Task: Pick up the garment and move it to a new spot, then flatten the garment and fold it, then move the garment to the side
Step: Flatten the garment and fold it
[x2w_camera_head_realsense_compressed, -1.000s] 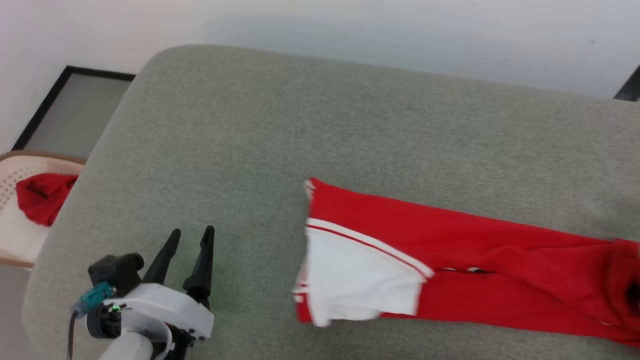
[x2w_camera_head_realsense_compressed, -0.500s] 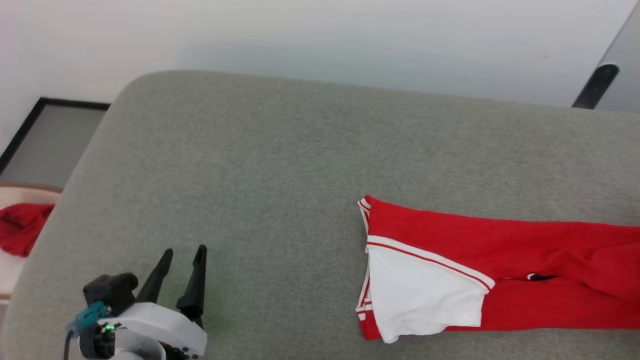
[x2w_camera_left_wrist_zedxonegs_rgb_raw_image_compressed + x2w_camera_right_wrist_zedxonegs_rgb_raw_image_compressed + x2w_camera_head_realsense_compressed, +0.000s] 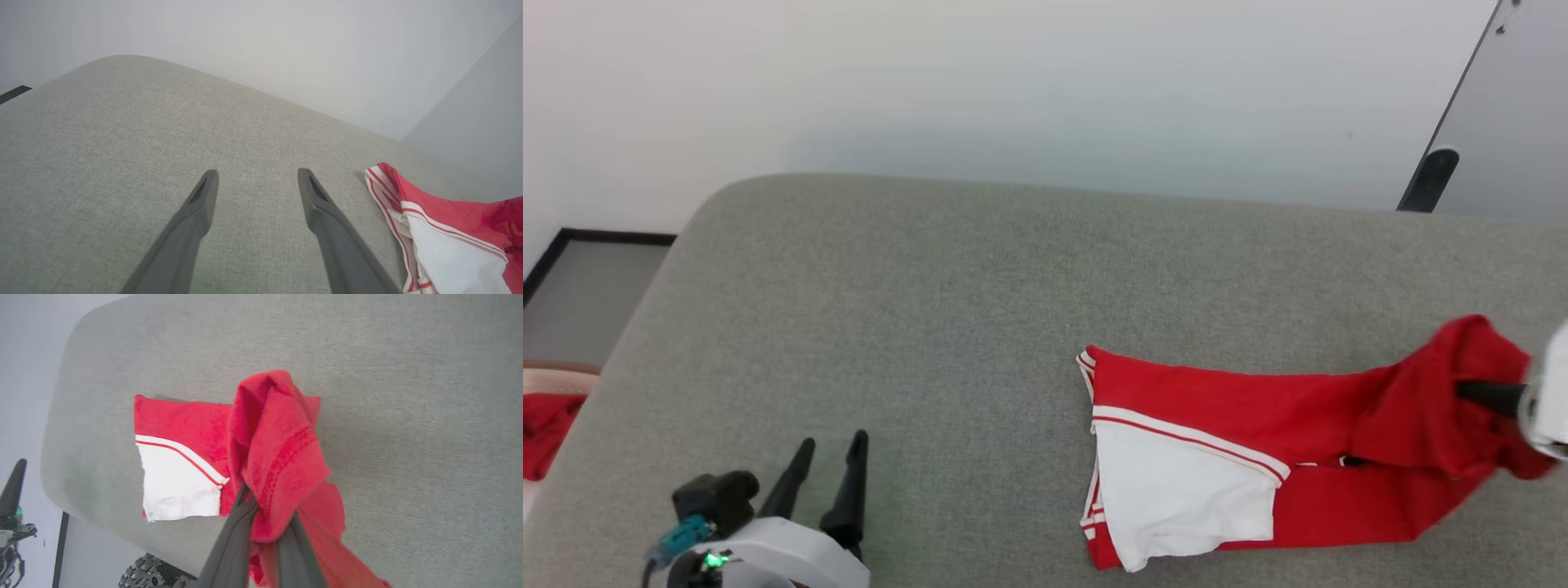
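1. Surface: grey upholstered pad (image 3: pixel 890 327) against a pale wall. It lies bare from 9 to 12 o'clock in the head view.
2. The garment (image 3: pixel 1217 408): a red strip at 4 o'clock. The white sleeve (image 3: pixel 1176 498) is uppermost at its 9 o'clock end, which lies flat on the pad.
3. Right gripper (image 3: pixel 267 524): at 3 o'clock, clamped on the bunched red end and holding it raised off the pad.
4. Left gripper (image 3: pixel 832 443): at 7 o'clock, fingers spread wide and empty, well apart from the cloth.
5. Handling note: this is probably a fold. Carry the lifted end low toward 9 o'clock with the edges aligned. The flat end may slide, so the free gripper could pin it.
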